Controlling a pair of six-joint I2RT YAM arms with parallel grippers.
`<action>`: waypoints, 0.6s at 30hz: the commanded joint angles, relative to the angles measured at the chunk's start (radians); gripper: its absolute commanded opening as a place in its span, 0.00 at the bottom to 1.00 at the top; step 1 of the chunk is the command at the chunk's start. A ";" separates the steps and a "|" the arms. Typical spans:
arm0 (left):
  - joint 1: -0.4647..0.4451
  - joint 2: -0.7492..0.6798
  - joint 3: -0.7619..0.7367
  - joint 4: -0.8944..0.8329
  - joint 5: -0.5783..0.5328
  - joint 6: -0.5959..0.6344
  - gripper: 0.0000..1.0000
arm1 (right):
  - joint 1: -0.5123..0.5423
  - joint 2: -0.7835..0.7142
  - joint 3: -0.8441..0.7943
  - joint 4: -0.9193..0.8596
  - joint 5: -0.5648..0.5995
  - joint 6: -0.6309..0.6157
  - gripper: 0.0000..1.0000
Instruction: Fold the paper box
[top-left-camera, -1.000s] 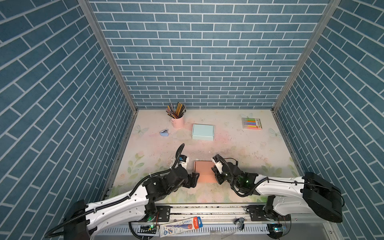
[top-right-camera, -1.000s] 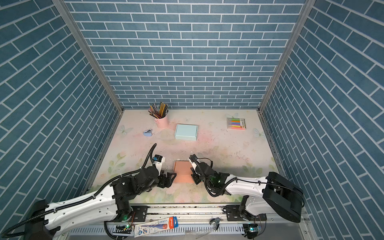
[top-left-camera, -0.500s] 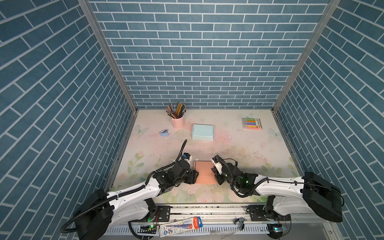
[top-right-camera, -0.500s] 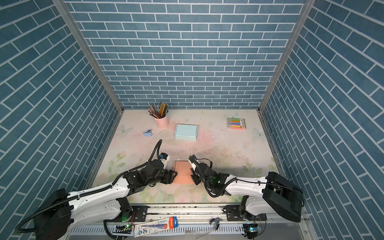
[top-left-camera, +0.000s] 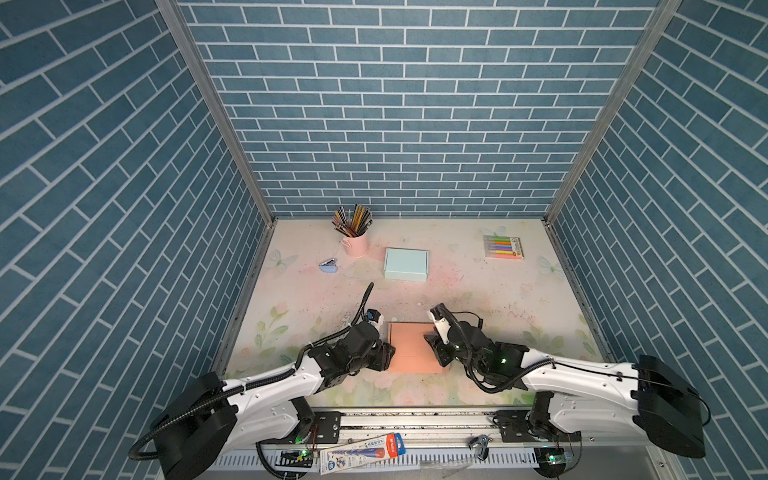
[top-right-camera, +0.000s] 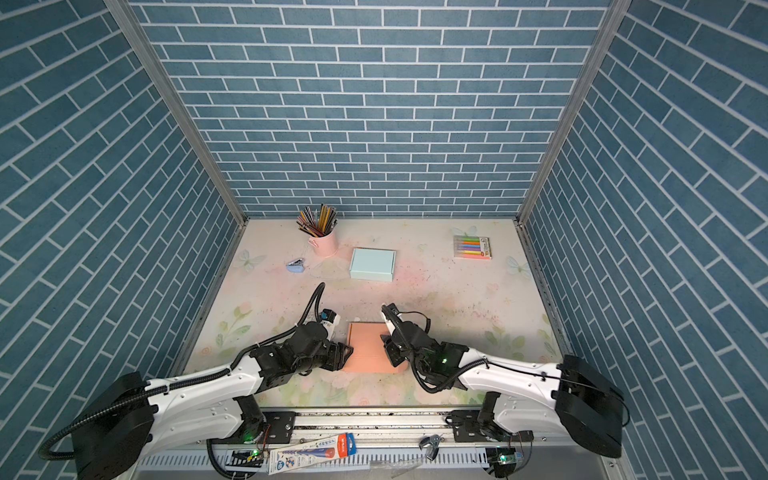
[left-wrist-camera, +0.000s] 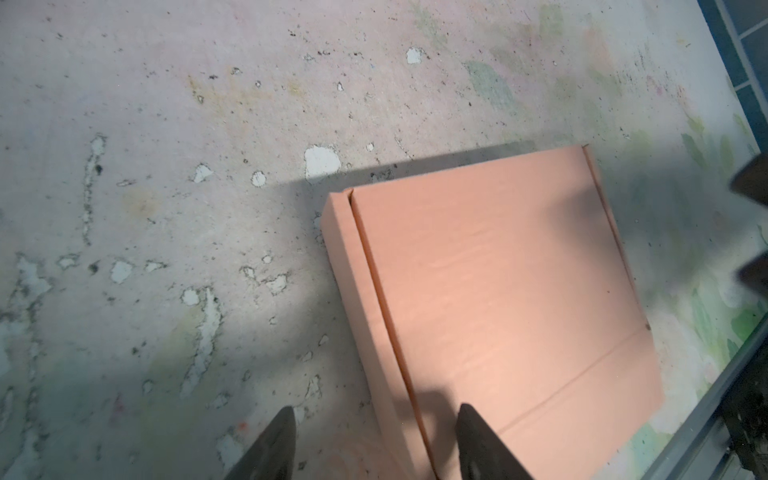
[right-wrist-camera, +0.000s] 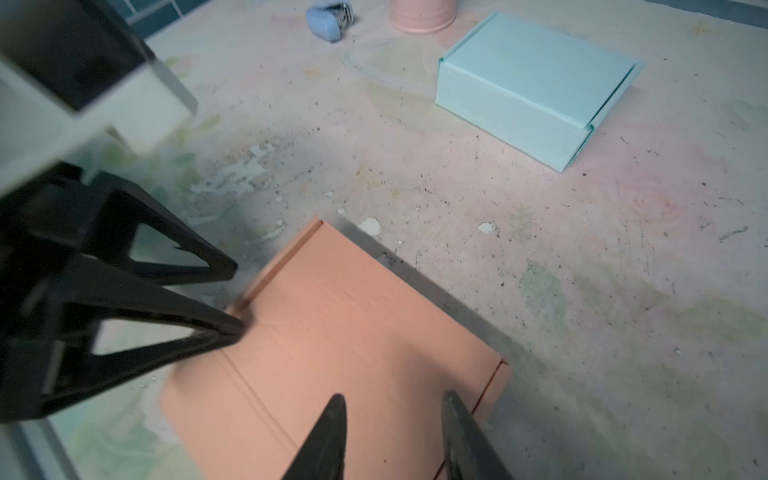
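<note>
Well apart from the pale blue box (top-left-camera: 405, 264), on its robot side: salmon paper box (top-left-camera: 413, 345), flat, lid down. Over its left edge, left gripper (left-wrist-camera: 375, 409), parted; above its right part, right gripper (right-wrist-camera: 394, 395), parted; both empty.

A robot lab booth dressed as a craft desk: brick-print walls (top-left-camera: 395, 124) box in a worn flowered table (top-left-camera: 498, 299), a pencil cup (top-left-camera: 356, 245) at its back, a metal rail (top-left-camera: 415, 419) along its front.
</note>
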 joint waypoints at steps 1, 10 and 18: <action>0.006 -0.058 0.002 -0.042 -0.024 0.010 0.65 | 0.004 -0.086 0.006 -0.166 -0.041 0.164 0.48; -0.124 -0.228 0.025 -0.232 -0.109 -0.059 0.75 | 0.041 -0.187 -0.095 -0.169 -0.164 0.374 0.54; -0.228 -0.224 -0.020 -0.163 -0.133 -0.138 0.75 | 0.068 -0.168 -0.143 -0.137 -0.171 0.447 0.57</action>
